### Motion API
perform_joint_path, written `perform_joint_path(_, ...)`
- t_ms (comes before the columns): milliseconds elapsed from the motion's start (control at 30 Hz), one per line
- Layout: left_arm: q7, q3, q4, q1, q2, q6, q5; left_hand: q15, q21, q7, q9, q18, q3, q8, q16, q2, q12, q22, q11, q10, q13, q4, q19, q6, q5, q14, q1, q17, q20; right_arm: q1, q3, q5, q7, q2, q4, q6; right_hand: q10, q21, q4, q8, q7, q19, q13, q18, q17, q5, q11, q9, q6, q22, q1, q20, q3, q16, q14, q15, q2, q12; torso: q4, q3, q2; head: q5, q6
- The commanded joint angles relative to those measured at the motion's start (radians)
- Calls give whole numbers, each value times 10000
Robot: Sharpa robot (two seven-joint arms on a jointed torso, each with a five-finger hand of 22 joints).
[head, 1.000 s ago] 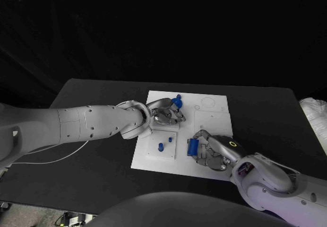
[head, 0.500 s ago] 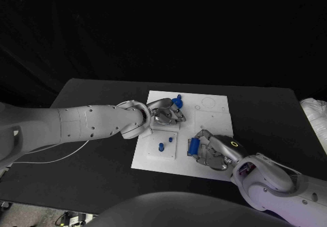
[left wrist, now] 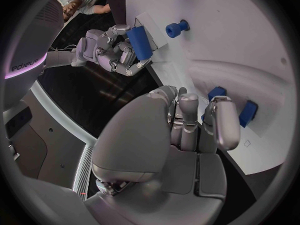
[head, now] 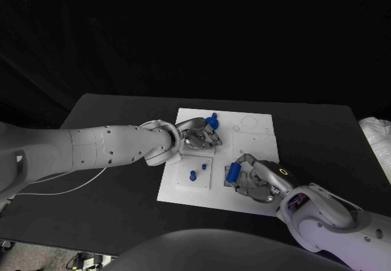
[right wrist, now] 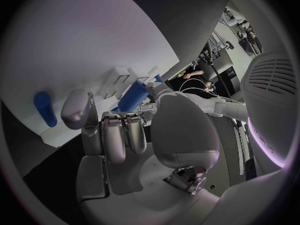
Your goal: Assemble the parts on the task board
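**Blue part held over the board's near edge**

Blue and long, the cylinder part (head: 234, 172) sits pinched in the right robot hand (head: 259, 180), fingers curled round it above the near side of the task board (head: 252, 135). The left robot hand (head: 198, 135) hovers over the board's far half with fingers folded; a small blue part (head: 212, 121) shows at its fingertips, but whether it grips that piece I cannot tell. Two little blue pegs (head: 193, 172) stand between the two hands.

Risk, as I judge it: the cylinder could tilt or slip as it goes down, since the fingers hide its seat. A sideways drift would knock the pegs just beside it.

Open board lies beyond the right hand; bare black desk (head: 114, 113) lies all round.
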Motion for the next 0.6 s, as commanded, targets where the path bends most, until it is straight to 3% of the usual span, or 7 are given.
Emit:
perform_joint_path(33, -22, 5, 18, -2, 12, 165, 32, 15, -52, 67, 10, 184, 64, 25, -23, -10, 41, 1862, 52, -12, -13, 12, -22, 24, -47, -84, 97, -11, 32, -8, -1, 272, 335, -14, 33, -71, 597, -57, 197, 52, -260, -9, 2194, 135, 2627, 293, -98, 281, 567, 1233, 68, -83, 366, 54, 1041, -97, 31, -75, 4, -6, 1, 3, 1)
perform_joint_path(200, -31, 5, 15, -4, 18, 182, 32, 15, -52, 67, 10, 184, 64, 25, -23, -10, 41, 1862, 52, -12, -13, 12, -22, 24, -47, -84, 97, -11, 32, -8, -1, 307, 469, -31, 62, 121, 545, -113, 121, -380, -238, -40, 2151, 139, 2627, 945, -131, 133, 291, 1225, 187, -112, 666, 54, 1041, -125, -112, -112, 0, -3, 5, 28, 1)
perform_joint_path(600, -54, 5, -33, -100, 20, 220, 32, 17, -58, 71, 8, 185, 71, 22, -15, -15, 39, 1861, 55, -18, -13, 12, -26, 16, -48, -82, 95, 2, 35, -8, -1, 272, 655, -44, 73, 574, 520, -156, 57, -1256, -258, -79, 2134, 141, 2627, 1264, -170, -183, -141, 1224, 255, -138, 1082, 54, 1041, -152, -268, -130, -4, -3, 1, 29, 1)
